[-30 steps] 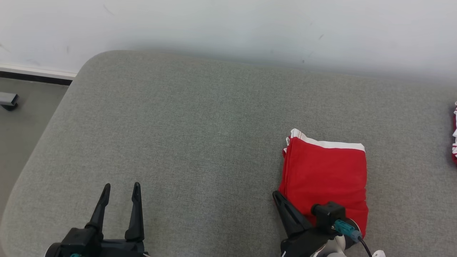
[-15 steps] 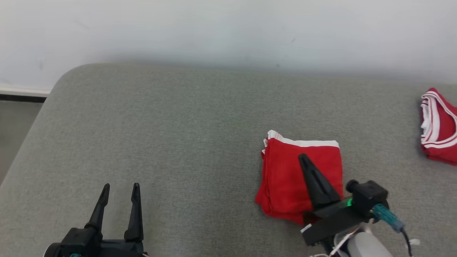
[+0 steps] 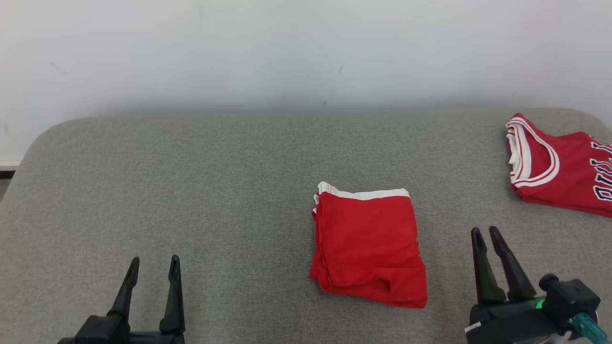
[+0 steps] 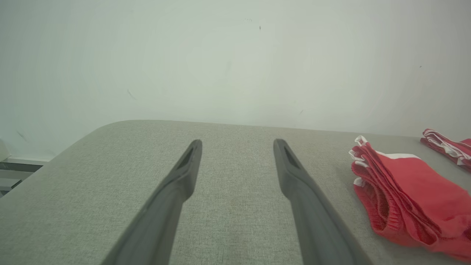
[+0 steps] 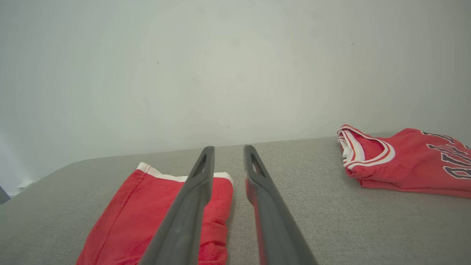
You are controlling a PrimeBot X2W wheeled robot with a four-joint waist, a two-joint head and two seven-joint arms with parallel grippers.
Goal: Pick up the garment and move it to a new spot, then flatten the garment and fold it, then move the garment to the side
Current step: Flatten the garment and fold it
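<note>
Near edge: left end effector (image 3: 154, 259) sits at the near-left, fingers spread wide, nothing in them. Right end effector (image 3: 484, 230) sits at the near-right, fingers parted by a narrow gap and also empty; its tips are beside the red garment (image 3: 368, 243), not touching it.

The garment lies folded into a compact block right of centre on the worktop (image 3: 191, 191), white band toward the far edge, stacked layer edges facing left. The near-right corner of the fold looks a bit lumpy.

My read: flatten and fold are done, so we're at the last step, the move to the side, either pending or just finished. If it's pending, pinch all layers at the near edge and slide low so the fold doesn't open.

Room: the left half of the worktop is bare out to the rounded left corners. A red jersey (image 3: 559, 167) takes the far-right corner, well apart from the garment, so rightward travel is limited. A wall (image 3: 239, 48) runs behind the far edge.
</note>
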